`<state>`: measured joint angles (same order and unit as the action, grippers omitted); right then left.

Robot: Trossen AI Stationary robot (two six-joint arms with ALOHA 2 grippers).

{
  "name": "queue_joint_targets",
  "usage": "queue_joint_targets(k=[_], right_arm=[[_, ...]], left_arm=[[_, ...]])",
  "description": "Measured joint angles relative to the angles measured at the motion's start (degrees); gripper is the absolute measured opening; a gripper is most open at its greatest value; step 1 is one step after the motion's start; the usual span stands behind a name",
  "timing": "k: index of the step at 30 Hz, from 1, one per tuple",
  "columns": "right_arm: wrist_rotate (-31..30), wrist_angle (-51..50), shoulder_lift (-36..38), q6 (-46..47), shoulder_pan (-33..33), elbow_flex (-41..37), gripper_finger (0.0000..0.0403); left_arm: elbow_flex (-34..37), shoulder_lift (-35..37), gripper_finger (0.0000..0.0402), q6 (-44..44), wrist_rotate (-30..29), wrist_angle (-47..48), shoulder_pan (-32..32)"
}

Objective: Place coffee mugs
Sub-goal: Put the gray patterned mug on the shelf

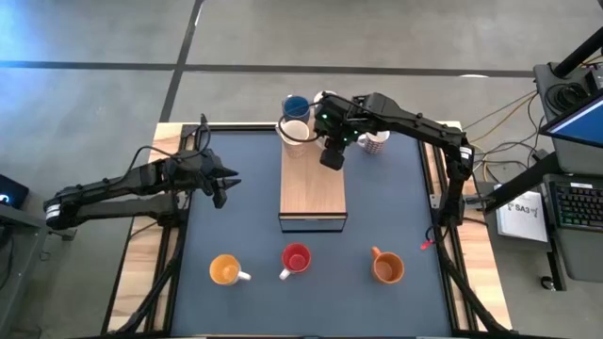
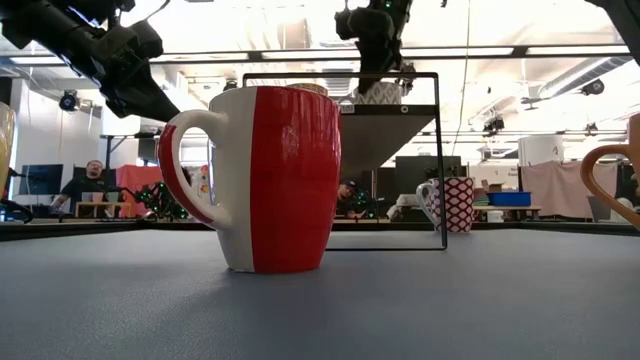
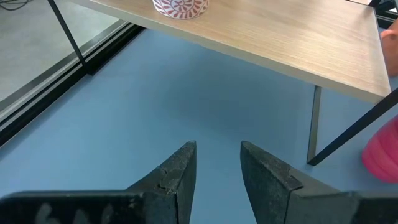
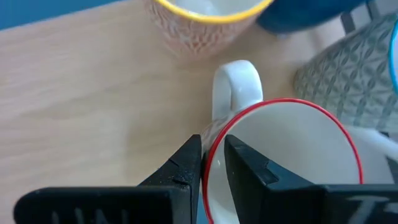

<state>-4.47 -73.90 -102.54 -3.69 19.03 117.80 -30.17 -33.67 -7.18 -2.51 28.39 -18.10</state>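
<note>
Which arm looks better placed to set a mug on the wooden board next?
The right: its gripper already pinches a red-rimmed mug's rim above the board. The left gripper hangs empty beside it.

On your worktop [image 1: 236, 226] the board [image 1: 313, 188] stands at the middle. At its far end you have a mug [image 1: 298, 131] on it, with another mug [image 1: 296, 105] just behind that one. The right hand [image 1: 332, 155] hangs over the board's far end, clamped on a mug's rim [image 4: 280, 165]. Three mugs [image 1: 296, 259] line the near edge. Your left hand [image 1: 222, 183] waits left of the board.
</note>
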Motion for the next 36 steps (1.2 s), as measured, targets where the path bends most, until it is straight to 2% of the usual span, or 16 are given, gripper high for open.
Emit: queue_joint_targets(k=[12, 24, 36], right_arm=[[-0.09, 6.23, 0.04, -3.61, 0.13, -0.02, 0.0059], [-0.12, 6.43, 1.59, -2.6, 0.09, -0.02, 0.0057], [0.47, -7.08, 3.26, 5.42, -1.55, -0.08, 0.0057]], left_arm=[[0.42, 0.0, 0.0107, 0.0, 0.01, -0.01, 0.01], [2.83, 0.0, 0.0107, -1.49, 0.01, -1.17, 0.0], [2.05, 0.0, 0.0107, -1.31, 0.01, -1.61, -0.01]])
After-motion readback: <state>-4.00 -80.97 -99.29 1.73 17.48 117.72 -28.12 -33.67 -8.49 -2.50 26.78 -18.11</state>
